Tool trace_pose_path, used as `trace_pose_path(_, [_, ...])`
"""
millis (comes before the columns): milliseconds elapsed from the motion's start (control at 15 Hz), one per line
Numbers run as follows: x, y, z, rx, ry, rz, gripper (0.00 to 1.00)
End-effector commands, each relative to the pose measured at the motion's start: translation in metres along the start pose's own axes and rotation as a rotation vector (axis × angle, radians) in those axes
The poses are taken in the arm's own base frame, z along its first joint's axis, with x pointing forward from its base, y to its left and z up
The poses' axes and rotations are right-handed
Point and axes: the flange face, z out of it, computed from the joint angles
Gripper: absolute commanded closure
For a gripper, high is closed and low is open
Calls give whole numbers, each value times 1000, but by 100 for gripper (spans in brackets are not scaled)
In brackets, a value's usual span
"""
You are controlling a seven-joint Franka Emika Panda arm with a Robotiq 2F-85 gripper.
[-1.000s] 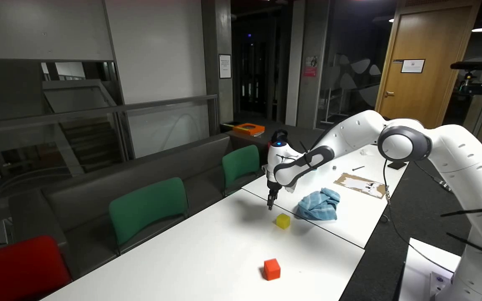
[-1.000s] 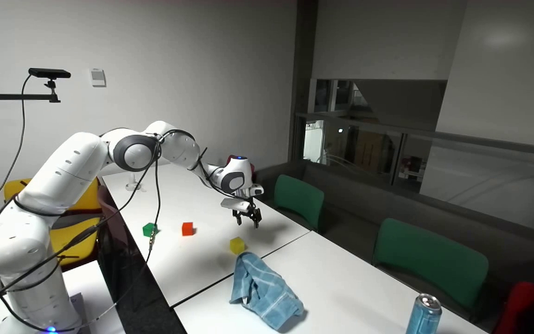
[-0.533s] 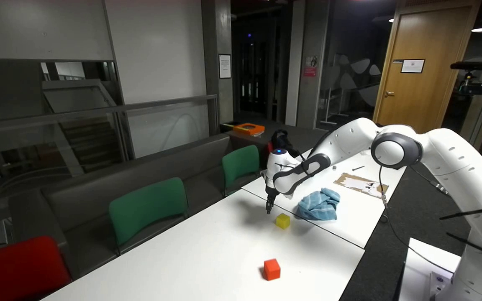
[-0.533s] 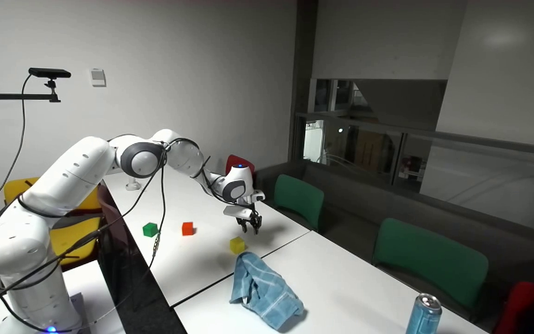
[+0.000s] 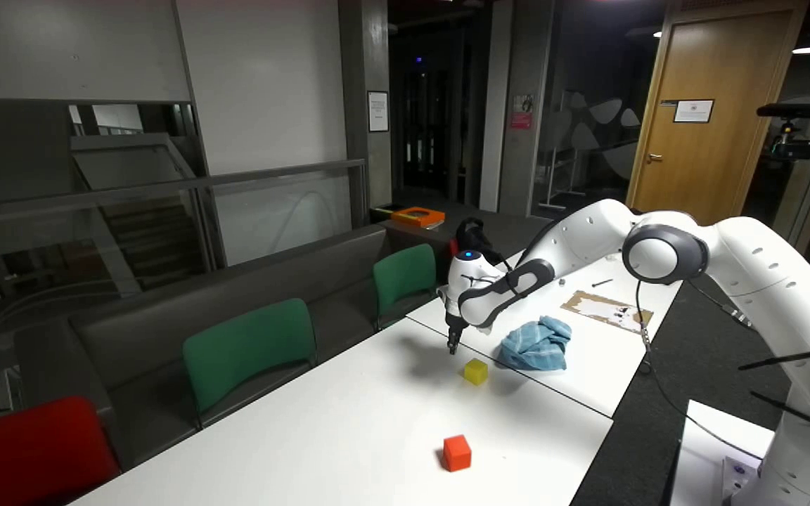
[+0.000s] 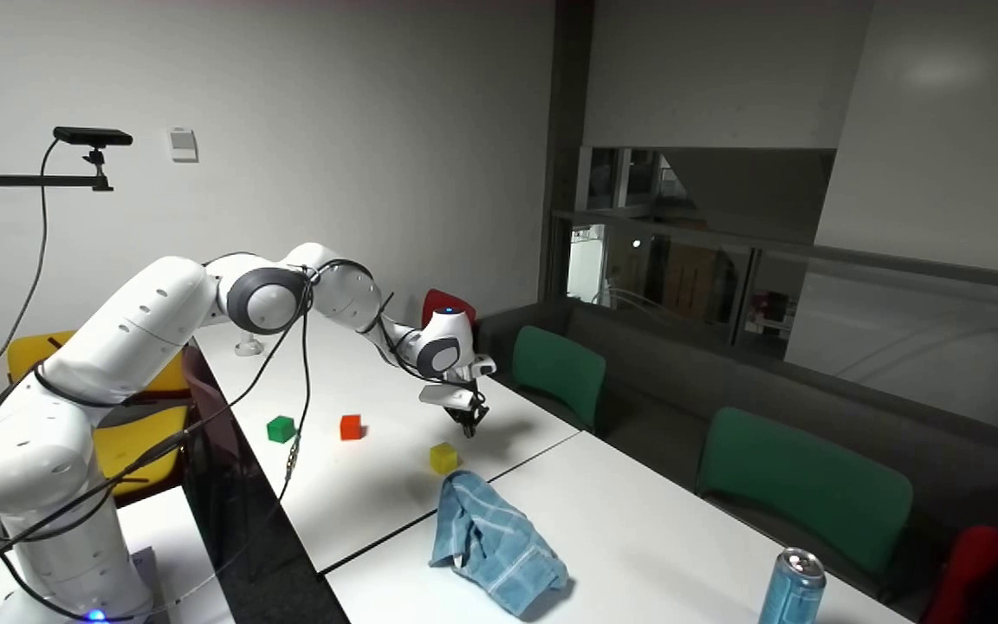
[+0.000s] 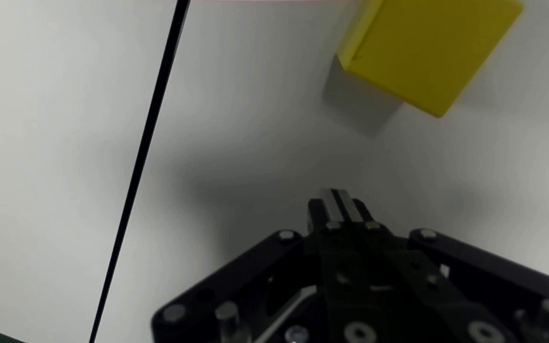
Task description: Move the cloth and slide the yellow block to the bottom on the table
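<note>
In an exterior view the gaze runs down along the surface (image 5: 292,450) toward a wooden door (image 5: 714,161); in an exterior view it meets a pale wall (image 6: 360,113) from the opposite end. Both look from well back, sharing yellow block (image 5: 476,372), red block (image 6: 350,427) and cloth (image 6: 499,550). The wrist view looks down past the end effector (image 7: 338,195) from close above.

Green chairs (image 5: 249,351), dark sofa (image 5: 145,330), wooden door (image 5: 721,161)

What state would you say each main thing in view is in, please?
Gripper: shut, holding nothing.
Cloth: crumpled, lying loose.
Yellow block: on the table, not gripped.
Red block: on the table, not gripped.
Green block: on the table, not gripped.
Drink can: upright; opened or not, can't tell.
Wrist light: lit blue.
Door: looks shut.
</note>
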Motion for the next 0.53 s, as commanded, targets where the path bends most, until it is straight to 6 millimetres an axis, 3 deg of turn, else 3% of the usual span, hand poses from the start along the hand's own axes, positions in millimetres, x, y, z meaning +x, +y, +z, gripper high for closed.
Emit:
trace_pose_path(0, [1, 6, 1, -15, 23, -50, 100])
trace_pose_path(467, [-10, 1, 20, 11, -7, -68, 100])
